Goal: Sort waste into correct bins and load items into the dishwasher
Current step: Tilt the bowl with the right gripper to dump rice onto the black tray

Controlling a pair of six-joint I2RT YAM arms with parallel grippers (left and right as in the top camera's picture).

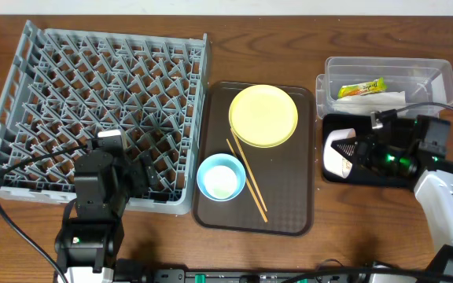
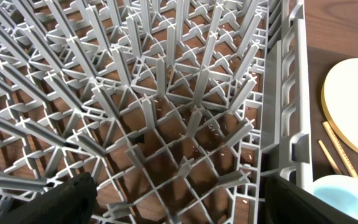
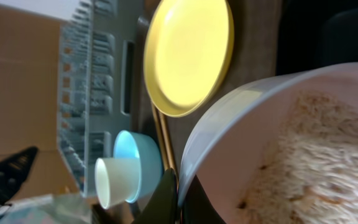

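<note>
White-beige bowl, rice scraps inside, right jaws pinching its rim, left jaws spread

Dish rack: grey all over, grid pattern, brown showing through.
Worktop: brown wood grain.
Serving tray: dark brown, fine texture.
Plate, tray's 12 o'clock: plain pale yellow.
Blue bowl, 7 o'clock: light blue.
Cup: white.
Chopsticks: pale wood.
Tub: clear.
Wrapper: green and orange.
Napkin: white.
Black tray, tub's 6 o'clock: glossy black.
White-beige bowl: scraps whitish.

Blurred small cup; edge-cropped white-beige bowl
</note>
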